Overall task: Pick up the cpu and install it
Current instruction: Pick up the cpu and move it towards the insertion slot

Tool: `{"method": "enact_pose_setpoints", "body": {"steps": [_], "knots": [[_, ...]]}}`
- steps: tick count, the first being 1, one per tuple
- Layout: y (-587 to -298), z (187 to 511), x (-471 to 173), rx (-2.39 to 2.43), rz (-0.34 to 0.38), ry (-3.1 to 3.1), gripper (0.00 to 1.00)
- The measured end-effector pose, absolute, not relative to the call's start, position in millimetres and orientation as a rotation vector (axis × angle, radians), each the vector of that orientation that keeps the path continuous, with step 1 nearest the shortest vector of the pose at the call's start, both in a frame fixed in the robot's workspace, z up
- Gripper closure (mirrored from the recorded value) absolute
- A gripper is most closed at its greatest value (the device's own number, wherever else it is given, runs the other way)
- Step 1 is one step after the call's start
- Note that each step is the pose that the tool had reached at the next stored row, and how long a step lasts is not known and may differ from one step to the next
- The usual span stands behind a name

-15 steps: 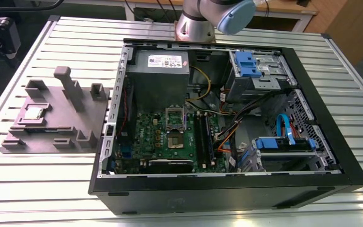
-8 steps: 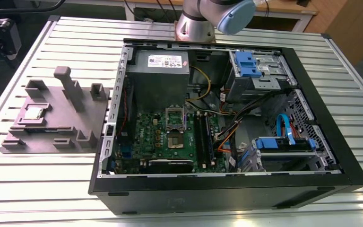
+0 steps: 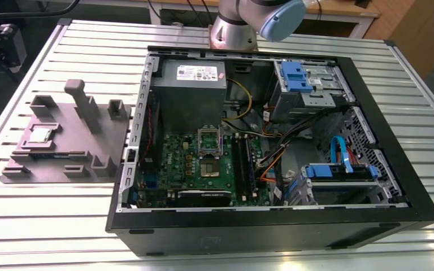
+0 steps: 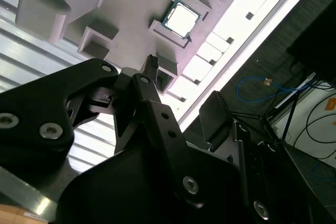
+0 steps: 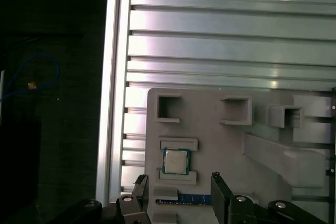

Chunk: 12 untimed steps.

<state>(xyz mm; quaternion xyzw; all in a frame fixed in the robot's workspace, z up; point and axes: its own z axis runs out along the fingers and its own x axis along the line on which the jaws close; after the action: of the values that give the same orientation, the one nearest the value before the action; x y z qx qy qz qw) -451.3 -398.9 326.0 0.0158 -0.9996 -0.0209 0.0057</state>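
The cpu (image 3: 42, 134) is a small square chip with a shiny metal top. It lies flat in a recess of the grey fixture (image 3: 66, 164) on the table, at the exterior view's left of the open computer case (image 3: 277, 226). Both wrist views look down on the cpu (image 5: 176, 161) (image 4: 181, 18) from well above. My gripper (image 5: 178, 190) (image 4: 184, 90) hangs over the fixture, open, its two black fingers (image 5: 218, 188) spread wider than the chip and nothing between them. On the green motherboard inside the case is the dark socket (image 3: 208, 166), with its metal frame lifted.
A narrow memory stick (image 5: 181, 199) lies in the fixture beside the cpu. Upright posts (image 3: 77, 99) rise from the fixture. The case holds a grey power-supply box (image 3: 190, 79), blue drive bays (image 3: 300, 79) and loose cables (image 3: 277, 147). The arm's base (image 3: 236, 28) stands behind the case.
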Motion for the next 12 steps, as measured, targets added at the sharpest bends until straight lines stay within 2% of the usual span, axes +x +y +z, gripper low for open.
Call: {"method": "enact_pose_setpoints", "body": {"steps": [12], "knots": [[-398.9,321.8,-451.3,0.049,-0.066,-3.129,0.41]]}}
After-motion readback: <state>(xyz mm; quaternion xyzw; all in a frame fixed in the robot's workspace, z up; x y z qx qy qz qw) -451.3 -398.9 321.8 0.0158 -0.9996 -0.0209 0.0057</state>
